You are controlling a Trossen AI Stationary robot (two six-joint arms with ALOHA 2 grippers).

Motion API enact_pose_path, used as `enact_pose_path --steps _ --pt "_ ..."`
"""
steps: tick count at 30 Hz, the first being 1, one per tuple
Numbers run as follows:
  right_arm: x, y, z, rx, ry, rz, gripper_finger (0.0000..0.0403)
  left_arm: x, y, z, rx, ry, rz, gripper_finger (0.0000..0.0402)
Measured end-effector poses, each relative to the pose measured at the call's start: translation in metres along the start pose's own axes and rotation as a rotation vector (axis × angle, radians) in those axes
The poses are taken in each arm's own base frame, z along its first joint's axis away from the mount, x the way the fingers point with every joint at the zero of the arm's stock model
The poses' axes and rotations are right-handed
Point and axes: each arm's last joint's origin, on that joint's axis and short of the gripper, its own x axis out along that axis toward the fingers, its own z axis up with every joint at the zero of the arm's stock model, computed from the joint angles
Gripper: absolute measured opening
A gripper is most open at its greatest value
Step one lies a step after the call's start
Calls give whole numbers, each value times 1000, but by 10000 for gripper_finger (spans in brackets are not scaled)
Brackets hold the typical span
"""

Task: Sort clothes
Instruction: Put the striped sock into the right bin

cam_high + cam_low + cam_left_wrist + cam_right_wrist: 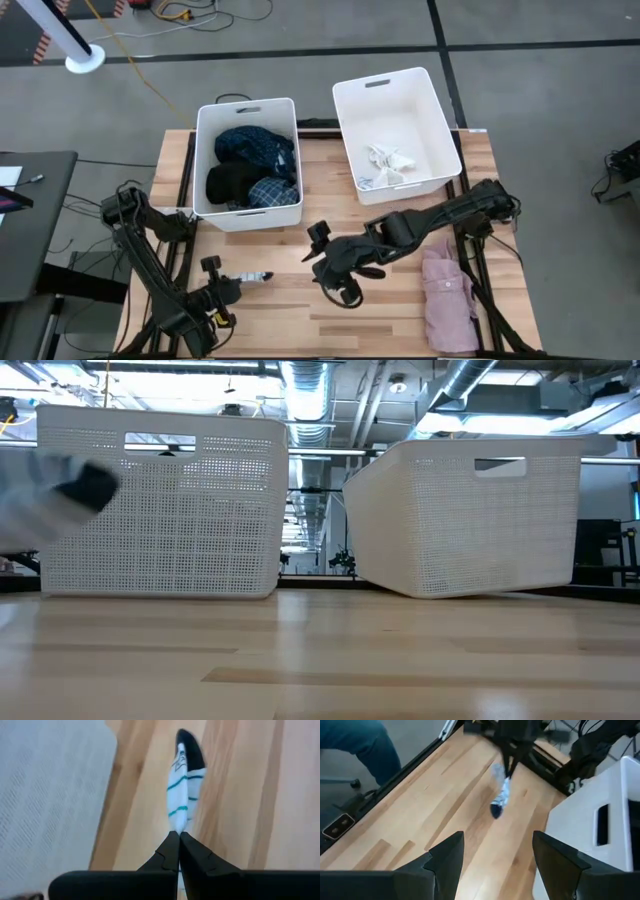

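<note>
My left gripper (pixel 237 281) is near the table's front left and is shut on a white sock with teal stripes and a dark tip (pixel 181 790). The sock also shows in the high view (pixel 256 277) and in the right wrist view (pixel 500 795). My right gripper (pixel 345 283) is open and empty over the table's middle, near the front, with its fingers (pixel 447 857) wide apart. A pale pink garment (pixel 448 295) lies flat on the table at the front right. Dark, navy and plaid clothes (pixel 250 165) lie in the left bin (pixel 205 140). White clothes (pixel 388 165) lie in the right bin (pixel 440 120). My left gripper pinches the sock between its two fingertips at the white end (pixel 178 826), opposite the dark tip. The sock runs on from the fingertips, in line with the fingers. In the right wrist view it hangs below the gripper, dark tip (pixel 497 811) lowest, clear of the table.
The two white plastic bins stand side by side at the table's far edge, the right one turned a little. Bare wood (pixel 290 320) lies between the grippers and along the front. A person's leg in blue (pixel 355 745) shows beyond the table's front edge.
</note>
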Motion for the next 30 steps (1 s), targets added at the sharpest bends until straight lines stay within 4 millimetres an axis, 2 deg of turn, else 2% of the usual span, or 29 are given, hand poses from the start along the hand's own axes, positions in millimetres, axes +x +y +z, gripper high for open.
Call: enact_pose_path --steps 7,12,22,30 --pt "18 13 -5 -3 -73 0 249 -17 6 26 39 -86 25 0" --pt "25 15 -5 5 -135 -19 249 -23 9 47 73 -144 33 0" --pt "37 21 -11 17 -191 -33 249 -16 21 76 124 -182 103 0" --pt "44 15 -20 61 -179 -95 249 -16 25 94 154 -214 104 0"
